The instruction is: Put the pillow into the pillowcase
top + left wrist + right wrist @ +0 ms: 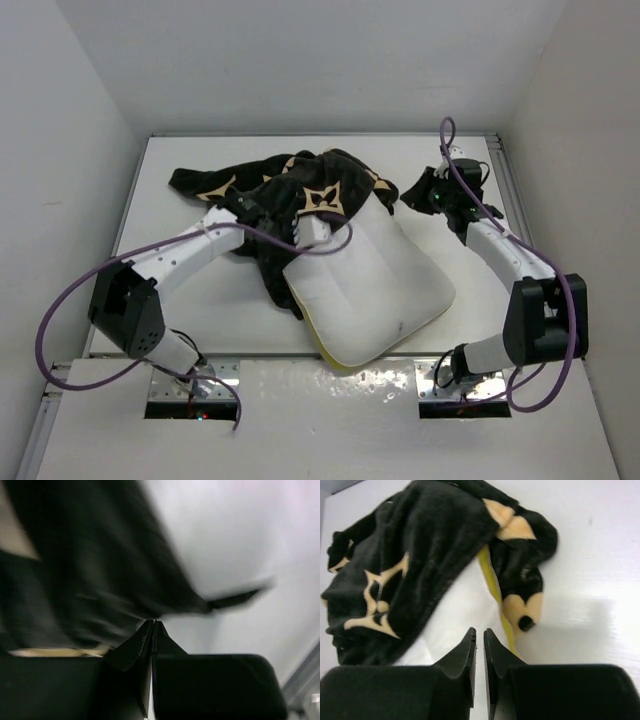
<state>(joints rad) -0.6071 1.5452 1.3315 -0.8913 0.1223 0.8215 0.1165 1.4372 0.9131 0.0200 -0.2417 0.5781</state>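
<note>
Lying across the middle of the white table point(220, 300), the large plump white quilted pillow with yellow piping point(385, 290) had its whole far end under the soft black velvety pillowcase printed with tan flower motifs point(290, 185). The case sat bunched at the far side of the table. Whether that end was inside the opening or merely draped over could not be told. By the look of it the job was barely begun, with nearly the whole pillow bare and the case yet to be drawn over it. No brand, label or writing could be read. The left gripper point(154, 626), at the dark cloth, had its jaws pressed together on nothing visible. The right gripper point(479, 632), far right of the pillow, showed a thin slit between its jaws and held nothing.
</note>
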